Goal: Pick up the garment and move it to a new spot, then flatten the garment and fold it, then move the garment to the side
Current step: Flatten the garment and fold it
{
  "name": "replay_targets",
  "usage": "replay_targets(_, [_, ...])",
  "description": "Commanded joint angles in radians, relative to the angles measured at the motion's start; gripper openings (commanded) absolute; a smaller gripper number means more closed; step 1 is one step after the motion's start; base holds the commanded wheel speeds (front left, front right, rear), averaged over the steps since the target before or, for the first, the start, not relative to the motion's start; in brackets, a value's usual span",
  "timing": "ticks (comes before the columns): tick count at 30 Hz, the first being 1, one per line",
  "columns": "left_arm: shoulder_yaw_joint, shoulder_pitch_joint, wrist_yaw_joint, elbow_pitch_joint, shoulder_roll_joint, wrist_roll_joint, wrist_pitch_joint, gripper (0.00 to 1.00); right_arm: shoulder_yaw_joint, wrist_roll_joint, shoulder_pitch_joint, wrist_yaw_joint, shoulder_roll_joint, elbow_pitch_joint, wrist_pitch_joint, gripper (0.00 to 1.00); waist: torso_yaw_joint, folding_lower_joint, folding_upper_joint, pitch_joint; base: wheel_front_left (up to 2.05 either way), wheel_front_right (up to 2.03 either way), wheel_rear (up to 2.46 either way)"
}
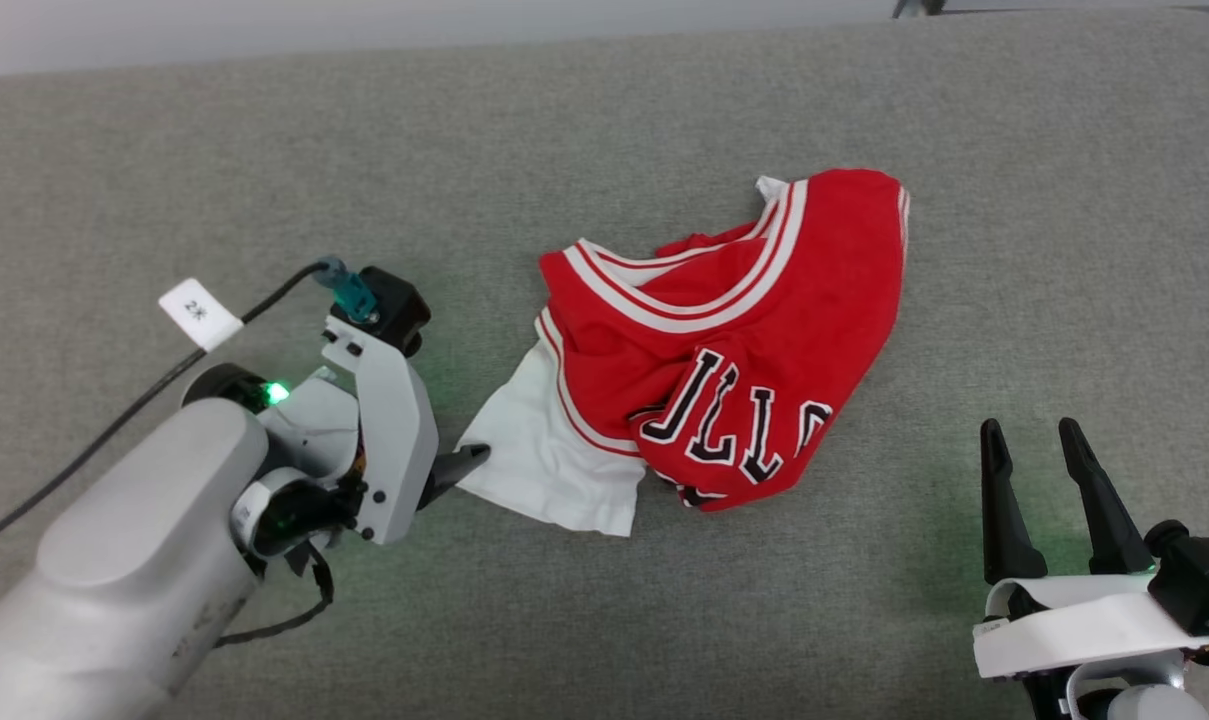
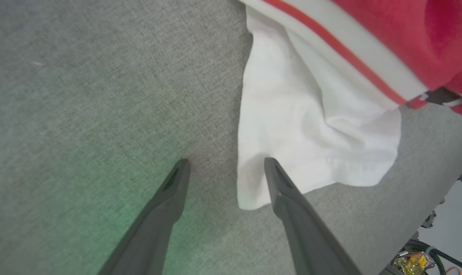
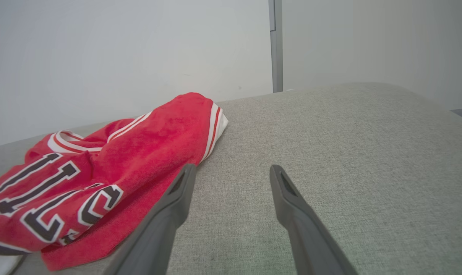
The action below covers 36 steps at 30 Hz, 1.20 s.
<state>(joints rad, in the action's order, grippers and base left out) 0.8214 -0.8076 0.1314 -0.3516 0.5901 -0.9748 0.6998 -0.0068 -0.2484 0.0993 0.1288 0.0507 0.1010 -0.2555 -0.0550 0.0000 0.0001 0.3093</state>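
The garment [image 1: 724,330] lies crumpled in the middle of the grey cushioned surface [image 1: 604,120]: red body, white-and-red striped trim, black white-outlined letters, one white sleeve [image 1: 554,460] spread toward the lower left. My left gripper [image 1: 464,465] is at that sleeve's left corner. In the left wrist view my left gripper [image 2: 225,162] stands open, one fingertip over the white sleeve [image 2: 311,126], the other over bare fabric. My right gripper [image 1: 1034,430] is open at the lower right, apart from the garment; the right wrist view shows the garment [image 3: 101,168] left of its fingers.
A black cable with a white tag [image 1: 200,313] runs across the surface behind my left arm. A pale wall and a grey post [image 3: 276,46] stand beyond the far edge. Bare grey surface stretches to the right and the front of the garment.
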Motion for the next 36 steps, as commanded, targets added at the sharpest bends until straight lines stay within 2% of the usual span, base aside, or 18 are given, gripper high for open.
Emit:
replay_targets(1, [0.017,-0.003,-0.001,-0.002,0.007,-0.008,0.003,1.00,0.005,-0.011,0.018,0.004,-0.001,0.004,-0.005,1.00,-0.014,0.0000,-0.0001,0.011,0.00,0.00,0.00])
replay_targets(7, [0.080,0.001,-0.001,-0.009,0.013,-0.043,0.000,1.00,0.011,-0.017,0.028,0.004,-0.001,0.017,-0.009,1.00,-0.023,0.0000,-0.0001,0.012,0.00,0.00,0.00])
replay_targets(8, [0.085,0.005,-0.001,-0.011,0.010,-0.058,-0.001,0.89,0.012,-0.018,0.030,0.004,0.000,0.018,-0.009,1.00,-0.024,0.0000,-0.0001,0.012,0.00,0.00,0.00])
replay_targets(9, [0.093,0.009,-0.001,-0.009,0.009,-0.071,0.003,0.39,0.012,-0.017,0.030,0.004,0.000,0.020,-0.010,1.00,-0.026,0.0000,-0.0001,0.011,0.00,0.00,0.00])
replay_targets(10, [0.098,0.013,-0.001,-0.011,0.006,-0.083,0.004,0.08,0.012,-0.017,0.032,0.004,0.000,0.021,-0.010,1.00,-0.026,0.0000,-0.0001,0.009,0.00,0.00,0.00])
replay_targets(11, [0.102,0.015,-0.001,-0.012,0.004,-0.093,0.002,0.00,0.010,-0.018,0.034,0.004,0.000,0.020,-0.010,1.00,-0.028,0.0000,-0.0001,0.007,0.00,0.00,0.00])
replay_targets(18, [0.111,-0.026,-0.002,-0.012,0.038,-0.107,-0.048,0.00,0.002,-0.027,0.022,0.004,-0.001,0.015,-0.010,1.00,-0.030,0.0000,-0.0001,-0.011,0.00,0.00,0.00])
replay_targets(24, [0.099,-0.145,-0.002,-0.040,0.107,-0.046,-0.093,0.00,0.004,-0.030,0.012,0.004,0.000,0.008,-0.010,1.00,-0.030,0.0000,-0.0001,-0.008,0.00,0.00,0.00])
replay_targets(30, [0.110,-0.287,-0.002,-0.153,0.182,0.008,-0.047,0.00,0.016,-0.034,0.029,0.004,0.000,0.004,-0.010,1.00,-0.048,0.0000,-0.0001,0.012,0.00,0.00,0.00])
replay_targets(36, [0.143,-0.347,-0.002,-0.248,0.224,0.035,-0.012,0.00,0.010,-0.037,0.035,0.004,0.000,0.001,-0.010,1.00,-0.071,0.0000,-0.0001,0.027,0.00,0.00,0.00])
